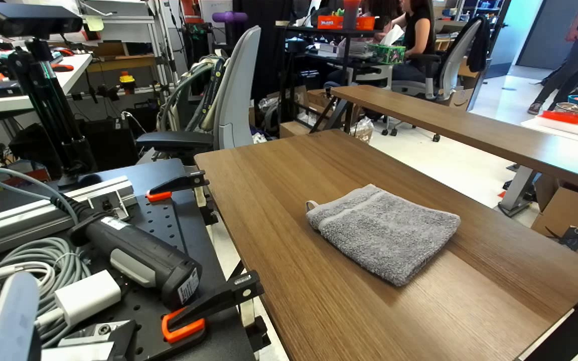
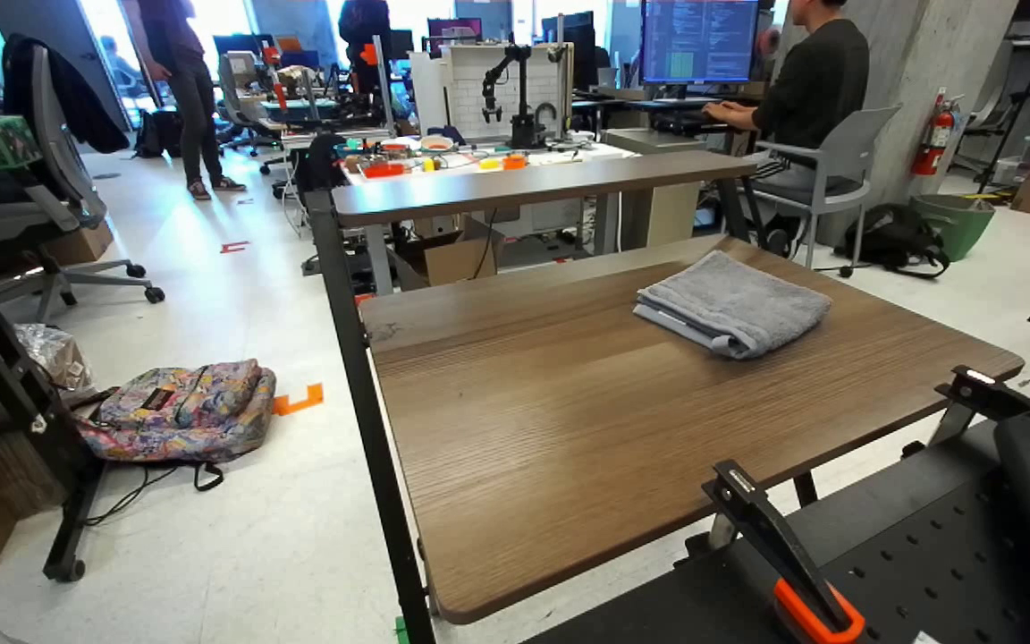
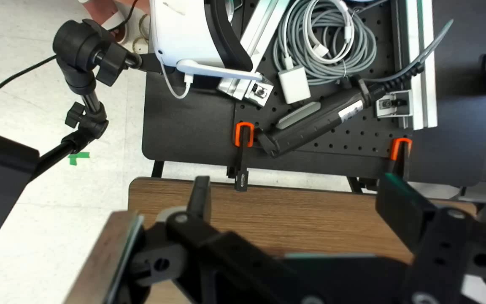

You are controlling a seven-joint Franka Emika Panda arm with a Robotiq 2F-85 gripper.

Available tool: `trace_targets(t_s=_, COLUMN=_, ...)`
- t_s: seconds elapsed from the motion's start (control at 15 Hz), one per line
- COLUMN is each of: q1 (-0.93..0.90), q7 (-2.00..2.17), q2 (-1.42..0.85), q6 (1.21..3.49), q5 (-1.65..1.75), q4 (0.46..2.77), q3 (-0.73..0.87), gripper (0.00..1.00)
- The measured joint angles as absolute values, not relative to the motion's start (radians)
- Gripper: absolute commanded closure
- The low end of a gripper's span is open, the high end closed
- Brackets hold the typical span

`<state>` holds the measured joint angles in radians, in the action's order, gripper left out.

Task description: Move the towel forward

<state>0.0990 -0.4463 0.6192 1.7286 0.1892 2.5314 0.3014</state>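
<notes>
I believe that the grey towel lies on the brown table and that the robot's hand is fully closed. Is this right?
Not quite: the hand is open, not closed; the wrist view shows its fingers wide apart. The grey towel does lie on the brown table, as both exterior views show.

The fluffy grey towel (image 1: 387, 234) lies folded flat on the wooden surface (image 1: 281, 185). A little loop (image 1: 309, 203) sticks out.
</notes>
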Motion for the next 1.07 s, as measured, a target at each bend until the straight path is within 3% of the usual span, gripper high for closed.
trace_targets(t_s=0.6, q1=0.096, q7=-0.116, q2=0.323, q6=2.269, q5=0.181, q4=2.618, q3=0.183, gripper=0.00)
trace_targets(t_s=1.07, q1=0.086, q7=0.087, q2=-0.091, q6=2.488, q5=0.153, q4=2.433, q3=0.088, gripper=0.00)
